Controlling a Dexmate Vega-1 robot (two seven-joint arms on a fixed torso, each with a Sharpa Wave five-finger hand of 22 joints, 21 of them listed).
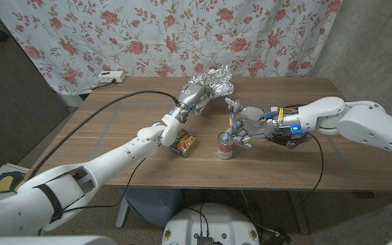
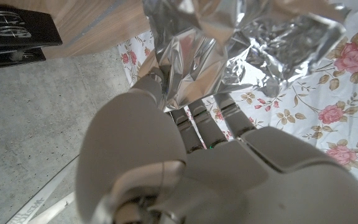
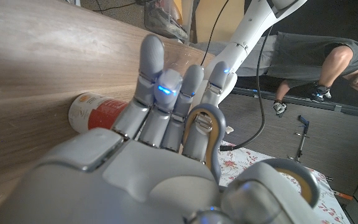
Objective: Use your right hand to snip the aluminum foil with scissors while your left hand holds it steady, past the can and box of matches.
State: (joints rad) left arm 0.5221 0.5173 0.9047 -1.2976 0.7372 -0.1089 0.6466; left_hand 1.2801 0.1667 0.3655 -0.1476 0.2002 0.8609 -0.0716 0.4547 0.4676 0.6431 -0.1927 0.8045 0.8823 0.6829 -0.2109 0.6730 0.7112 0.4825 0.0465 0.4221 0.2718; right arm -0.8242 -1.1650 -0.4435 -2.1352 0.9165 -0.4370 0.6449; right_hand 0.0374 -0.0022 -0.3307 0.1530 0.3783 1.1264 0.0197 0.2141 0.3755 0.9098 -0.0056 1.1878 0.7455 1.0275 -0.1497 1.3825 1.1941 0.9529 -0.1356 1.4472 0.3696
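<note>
Near the far edge, left hand [image 1: 190, 102] grips foil [image 1: 213, 83].

the foil [image 1: 211, 84] is crinkled silver, set at twelve o'clock against a white curtain [image 1: 182, 34] patterned with pink roses and green-brown leaves. the can [image 1: 224, 146] is red with a white band, the food package [image 1: 184, 142] yellow and dark. the table [image 1: 284, 170] is brown wood grain; both hands [image 1: 190, 102] [image 1: 245, 128] are pale grey, the right one lit with blue.
</note>
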